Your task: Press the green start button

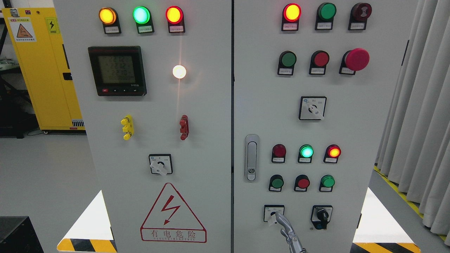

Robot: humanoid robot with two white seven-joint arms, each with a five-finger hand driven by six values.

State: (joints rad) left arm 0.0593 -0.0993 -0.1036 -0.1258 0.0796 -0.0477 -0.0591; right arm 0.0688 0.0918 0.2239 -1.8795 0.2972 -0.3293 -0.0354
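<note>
One robot finger [286,228] pokes up from the bottom edge near centre-right, tip touching or just over the white knob of the lower-left selector switch [274,213] on the right cabinet door [351,116]. Can't see which side the arm enters from, so just "a hand". Only that one extended digit shows; the rest are out of frame, so spread vs curled can't be told. Several green candidates on this door: green pushbutton [277,182] directly above the fingertip, another green button [327,181] at the right of the same row, upper green button [288,59], plus a lit green lamp [306,151] that's likely an indicator, not a button. Labels too small to read, so which is "start" is a judgement; the nearest, lower-left one looks the likely target. To do it well: lift the tip clear of the selector knob so it doesn't rotate, move straight up, centre on the green cap, press square-on. Keep off the red button [302,182] just beside it. The red mushroom e-stop [356,59] is well apart.
</note>
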